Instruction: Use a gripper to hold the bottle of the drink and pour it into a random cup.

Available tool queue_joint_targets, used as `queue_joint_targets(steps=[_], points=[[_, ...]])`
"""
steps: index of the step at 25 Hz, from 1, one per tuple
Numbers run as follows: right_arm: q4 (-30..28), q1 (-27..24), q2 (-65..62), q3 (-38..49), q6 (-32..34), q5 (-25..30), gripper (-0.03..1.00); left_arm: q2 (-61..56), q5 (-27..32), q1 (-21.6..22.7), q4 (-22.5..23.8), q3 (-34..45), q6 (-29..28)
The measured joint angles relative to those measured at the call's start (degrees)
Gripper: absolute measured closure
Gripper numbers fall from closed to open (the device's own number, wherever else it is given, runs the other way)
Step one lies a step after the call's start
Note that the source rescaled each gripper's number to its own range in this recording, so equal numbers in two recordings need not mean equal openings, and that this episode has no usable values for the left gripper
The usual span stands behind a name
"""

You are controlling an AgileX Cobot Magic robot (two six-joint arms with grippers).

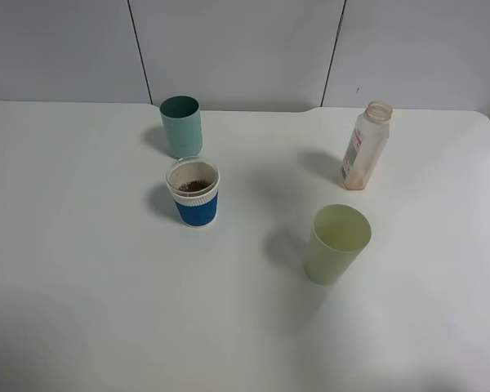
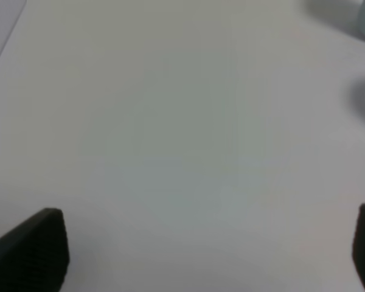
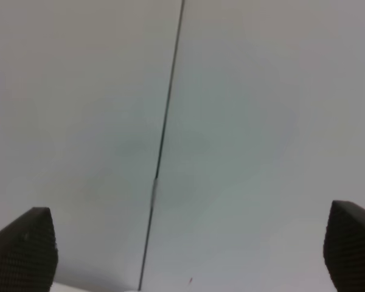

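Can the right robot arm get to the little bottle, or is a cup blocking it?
Probably yes. The bottle stands upright on the right side of the table, apart from every cup; the nearest, the yellow-green cup, sits clear in front. The right gripper is open and empty.

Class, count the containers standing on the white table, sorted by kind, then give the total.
Cups: 3, namely the teal cup, the blue-sleeved cup and the pale yellow-green cup.
Bottles: 1, the bottle.
Total: 4
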Motion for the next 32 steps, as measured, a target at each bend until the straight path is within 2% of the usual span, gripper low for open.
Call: queue_joint_targets(steps=[5, 10, 15, 22, 27, 32], points=[[-8.94, 0.0, -8.08, 0.0, 11.24, 6.41, 0.01, 0.0, 0.0, 0.0, 0.0, 0.0, 0.0], [-10.65, -0.07, -17.7, -0.03, 13.9, 16.05, 0.01, 0.0, 0.0, 0.0, 0.0, 0.0, 0.0], [-10.71, -0.07, -26.37, -0.03, 14.32, 32.28, 0.01, 0.0, 0.0, 0.0, 0.0, 0.0, 0.0], [-7.89, -0.07, -35.38, -0.03, 14.32, 46.47, 0.01, 0.0, 0.0, 0.0, 0.0, 0.0, 0.0], [-5.98, -0.07, -38.56, 0.86, 14.32, 54.34, 0.01, 0.0, 0.0, 0.0, 0.0, 0.0, 0.0], [-4.79, -0.07, -40.43, 5.42, 14.32, 57.42, 0.01, 0.0, 0.0, 0.0, 0.0, 0.0, 0.0]])
